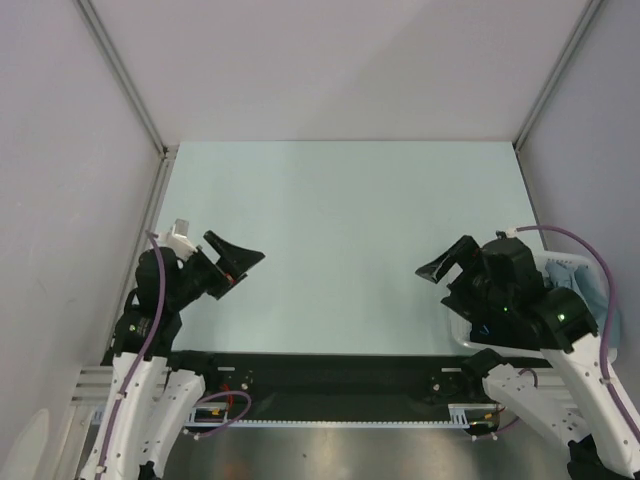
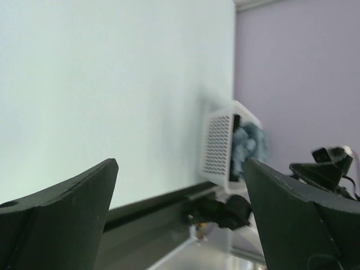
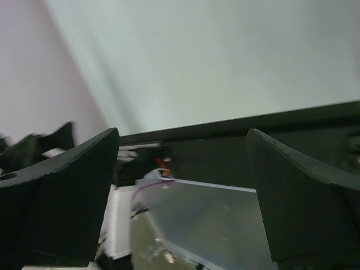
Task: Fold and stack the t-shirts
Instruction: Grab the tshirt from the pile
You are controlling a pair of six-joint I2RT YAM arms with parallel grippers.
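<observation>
We see both grippers raised over the pale table [image 1: 340, 190], each holding nothing. The left gripper [image 1: 243, 266] sits at about eight o'clock in the top view, its fingers spread wide apart. The right gripper [image 1: 437, 275], at about four o'clock, is spread just as wide. The grey-blue t-shirt [image 1: 582, 280] lies crumpled inside the white lattice basket [image 2: 216, 147] at the table's four o'clock edge (partly hidden behind the right arm), and neither gripper touches it.
</observation>
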